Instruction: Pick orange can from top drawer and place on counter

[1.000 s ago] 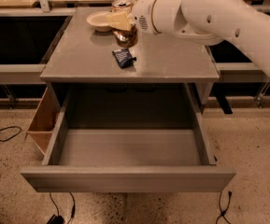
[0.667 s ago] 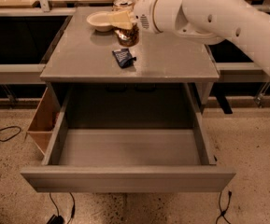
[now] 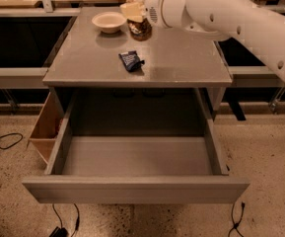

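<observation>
gripper (image 3: 135, 13): at counter (image 3: 181, 65) rear, pinching orange can (image 3: 141, 29)
bowl (image 3: 108, 21): just left of gripper
top drawer (image 3: 132, 190): open, well below gripper

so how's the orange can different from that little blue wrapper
The orange can stands upright, a brownish cylinder; the blue wrapper lies flat and crumpled, dark blue. The can is at the back of the counter beside the bowl, with the gripper around its middle; the wrapper lies alone nearer the front. Both are small, and neither is in the open top drawer.
</observation>
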`<state>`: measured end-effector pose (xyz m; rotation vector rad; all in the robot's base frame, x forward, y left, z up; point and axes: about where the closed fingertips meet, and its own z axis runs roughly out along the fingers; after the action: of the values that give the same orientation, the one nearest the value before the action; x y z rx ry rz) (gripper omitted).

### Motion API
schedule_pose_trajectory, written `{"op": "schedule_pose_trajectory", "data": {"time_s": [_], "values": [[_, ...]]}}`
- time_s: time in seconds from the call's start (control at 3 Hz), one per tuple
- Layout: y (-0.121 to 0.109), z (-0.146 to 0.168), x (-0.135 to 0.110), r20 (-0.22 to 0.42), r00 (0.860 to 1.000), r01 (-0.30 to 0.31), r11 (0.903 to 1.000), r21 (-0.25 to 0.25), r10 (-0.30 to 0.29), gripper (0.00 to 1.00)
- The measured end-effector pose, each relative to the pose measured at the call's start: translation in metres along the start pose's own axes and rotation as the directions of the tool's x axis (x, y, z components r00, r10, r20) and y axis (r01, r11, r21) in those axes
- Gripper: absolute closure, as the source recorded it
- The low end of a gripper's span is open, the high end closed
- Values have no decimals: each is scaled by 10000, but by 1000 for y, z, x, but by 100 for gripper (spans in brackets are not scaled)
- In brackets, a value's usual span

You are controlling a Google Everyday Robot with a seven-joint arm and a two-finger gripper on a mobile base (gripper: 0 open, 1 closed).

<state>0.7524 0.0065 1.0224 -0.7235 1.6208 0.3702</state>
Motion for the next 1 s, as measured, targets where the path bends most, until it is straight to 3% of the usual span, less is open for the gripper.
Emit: {"op": "schedule_pose_trajectory", "data": {"time_s": [0.33, 0.67, 1.0], "values": [[-70, 5, 13, 240, 9978, -648, 9808, 1842, 614, 100], [-121, 14, 22, 543, 9937, -1097, 9436, 3124, 976, 100], [-162, 23, 36, 441, 9922, -1242, 9100, 3956, 1163, 100]]}}
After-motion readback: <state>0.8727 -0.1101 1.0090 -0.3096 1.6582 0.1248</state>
